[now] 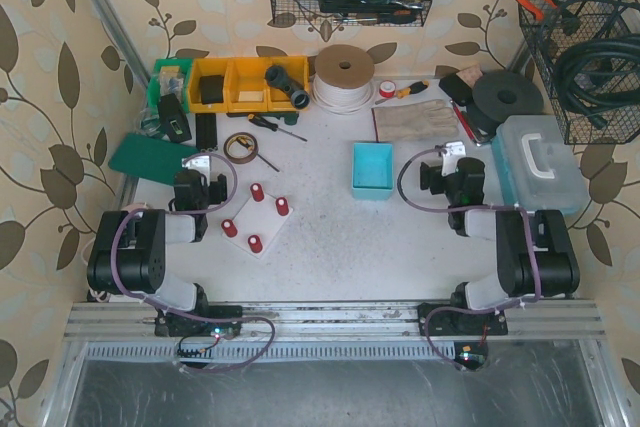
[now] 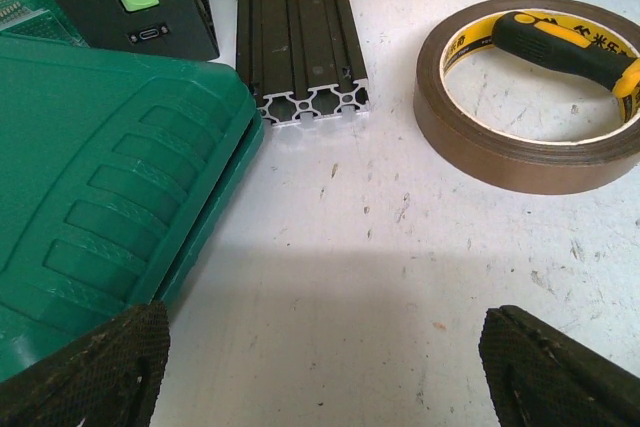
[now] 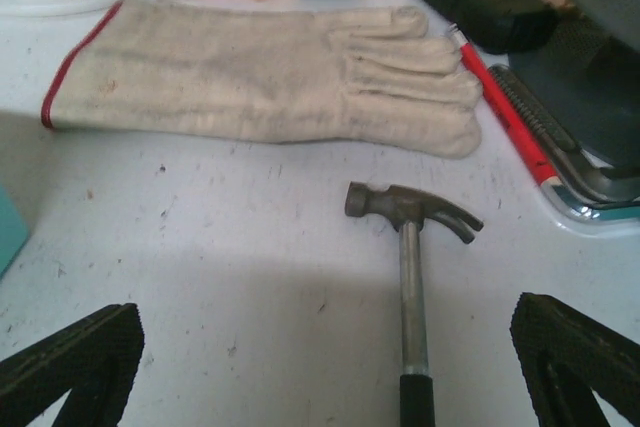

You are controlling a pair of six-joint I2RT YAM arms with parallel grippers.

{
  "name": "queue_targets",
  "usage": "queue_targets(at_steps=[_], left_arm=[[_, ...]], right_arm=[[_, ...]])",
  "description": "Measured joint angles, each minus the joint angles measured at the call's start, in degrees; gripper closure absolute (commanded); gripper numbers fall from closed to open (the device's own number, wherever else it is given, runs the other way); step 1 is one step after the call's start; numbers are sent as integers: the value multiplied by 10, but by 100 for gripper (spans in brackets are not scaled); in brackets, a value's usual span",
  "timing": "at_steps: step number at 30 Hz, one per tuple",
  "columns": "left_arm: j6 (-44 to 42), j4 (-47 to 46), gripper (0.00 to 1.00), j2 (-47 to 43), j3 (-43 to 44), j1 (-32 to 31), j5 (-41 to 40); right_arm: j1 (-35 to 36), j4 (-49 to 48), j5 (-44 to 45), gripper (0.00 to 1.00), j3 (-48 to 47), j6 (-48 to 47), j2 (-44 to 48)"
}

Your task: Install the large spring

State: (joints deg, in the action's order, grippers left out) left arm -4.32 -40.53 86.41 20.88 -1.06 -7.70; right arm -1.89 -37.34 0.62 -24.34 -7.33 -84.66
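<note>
Print on the screwdriver handle (image 2: 575, 42) is unreadable.

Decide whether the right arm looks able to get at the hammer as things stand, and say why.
Probably yes. The hammer lies on the table just ahead of the open right gripper, handle pointing back between its fingers, with nothing in between; the glove lies beyond, apart.

**One high overview, two low close-ups**

The top external camera looks steeply down from above and behind the near edge and takes in the whole table (image 1: 330, 247) from a distance. The left wrist camera sits low and close to the surface, facing the far-left corner. Its tape roll (image 2: 500, 162) and green case (image 2: 100, 197) also show in the overview. The right wrist camera, equally low and close, faces the far edge on the right side. Its glove (image 3: 270, 87) also appears in the overview.
</note>
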Motion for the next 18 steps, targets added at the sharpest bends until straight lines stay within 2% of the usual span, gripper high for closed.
queue_targets(at_steps=[4, 18], left_arm=[[0, 0, 13, 0, 0, 0, 2], [0, 0, 13, 0, 0, 0, 3]], right_arm=[[0, -75, 9, 1, 42, 8, -5], [7, -105, 58, 0, 48, 20, -7]])
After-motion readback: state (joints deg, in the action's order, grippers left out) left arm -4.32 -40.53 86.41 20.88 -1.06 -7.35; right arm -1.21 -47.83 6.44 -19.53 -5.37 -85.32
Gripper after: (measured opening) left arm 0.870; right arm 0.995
